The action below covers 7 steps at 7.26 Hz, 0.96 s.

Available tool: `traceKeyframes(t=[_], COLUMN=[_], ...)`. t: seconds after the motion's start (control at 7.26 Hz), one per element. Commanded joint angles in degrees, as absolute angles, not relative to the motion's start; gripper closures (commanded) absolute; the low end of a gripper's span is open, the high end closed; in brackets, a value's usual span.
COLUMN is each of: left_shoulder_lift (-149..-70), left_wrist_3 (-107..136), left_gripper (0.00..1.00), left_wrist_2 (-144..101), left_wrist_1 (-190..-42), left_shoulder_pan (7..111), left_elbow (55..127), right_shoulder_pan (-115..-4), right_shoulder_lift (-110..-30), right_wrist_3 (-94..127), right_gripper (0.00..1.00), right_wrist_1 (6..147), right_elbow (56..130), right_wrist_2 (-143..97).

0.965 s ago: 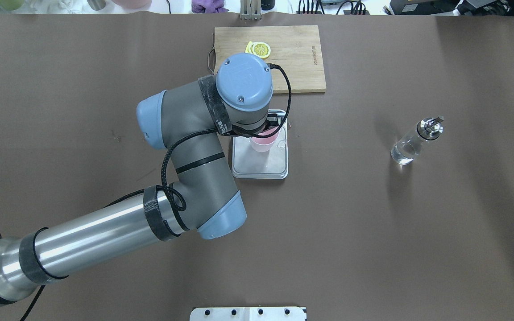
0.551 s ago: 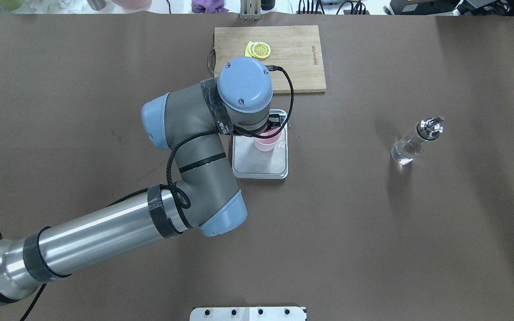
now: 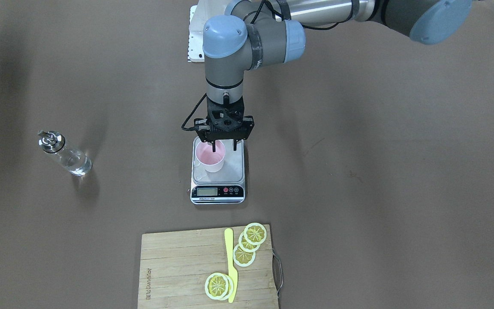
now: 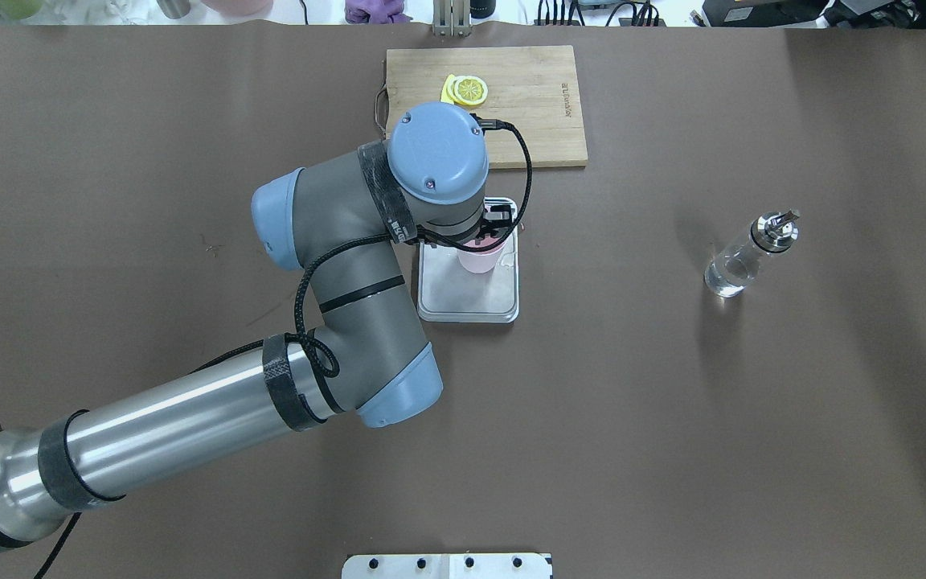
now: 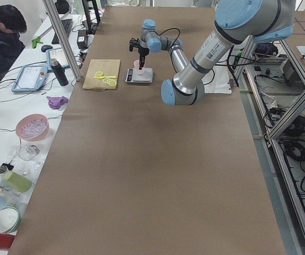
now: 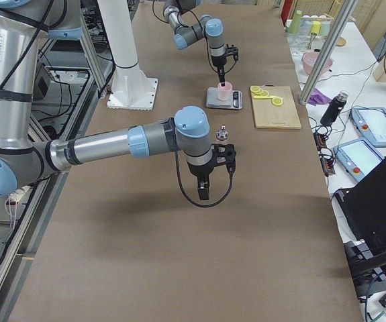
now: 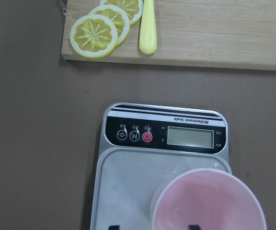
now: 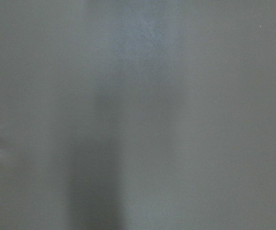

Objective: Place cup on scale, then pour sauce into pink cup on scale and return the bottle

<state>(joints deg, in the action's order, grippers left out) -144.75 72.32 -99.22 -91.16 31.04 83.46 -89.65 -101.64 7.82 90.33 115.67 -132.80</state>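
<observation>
The pale pink cup (image 3: 209, 159) (image 4: 479, 259) (image 7: 210, 201) stands upright on the far part of the scale's steel platform (image 3: 234, 169) (image 4: 463, 297) (image 7: 128, 182). My left gripper (image 3: 224, 150) (image 7: 152, 226) hangs open over it, one finger inside the rim and one outside, with a gap at the wall. The clear glass bottle (image 3: 64, 154) (image 4: 740, 257) with its metal spout stands alone on the mat, clear sauce inside. In the exterior right view my right gripper (image 6: 204, 191) hovers near the bottle (image 6: 222, 135); I cannot tell whether it is open or shut.
A wooden cutting board (image 3: 178, 266) (image 4: 527, 104) with lemon slices (image 3: 247, 244) and a yellow knife (image 3: 230, 266) lies beyond the scale. A white base plate (image 4: 447, 567) sits at the robot's edge. A person (image 5: 3, 32) sits at the side desk.
The left wrist has shifted slightly over the scale, and the cup looks lower and smaller under it, resting on the platform. The bottle has not moved.
</observation>
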Motion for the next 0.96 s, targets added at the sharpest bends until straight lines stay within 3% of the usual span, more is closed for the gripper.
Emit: traceKeyframes(t=[0.0, 0.55, 0.83], left_shoulder_lift=[-142.49, -128.45, -117.39], left_wrist_3=[67.36, 41.65, 23.74], left_gripper=[0.02, 0.02, 0.02], left_wrist_2=[-101.32, -111.43, -118.18], left_wrist_1=[-90.01, -75.08, -75.23], left_shoulder_pan=[34.08, 46.37, 56.28], left_elbow=[87.95, 107.45, 110.56], right_shoulder_pan=[-89.65, -89.21, -89.12], right_shoulder_lift=[-101.51, -101.07, -101.16], right_wrist_3=[7.3, 7.47, 7.47], right_gripper=[0.0, 0.0, 0.0], right_wrist_1=[90.26, 90.18, 90.26], right_elbow=[115.75, 115.84, 115.84], right_wrist_2=[-132.8, -132.8, -132.8])
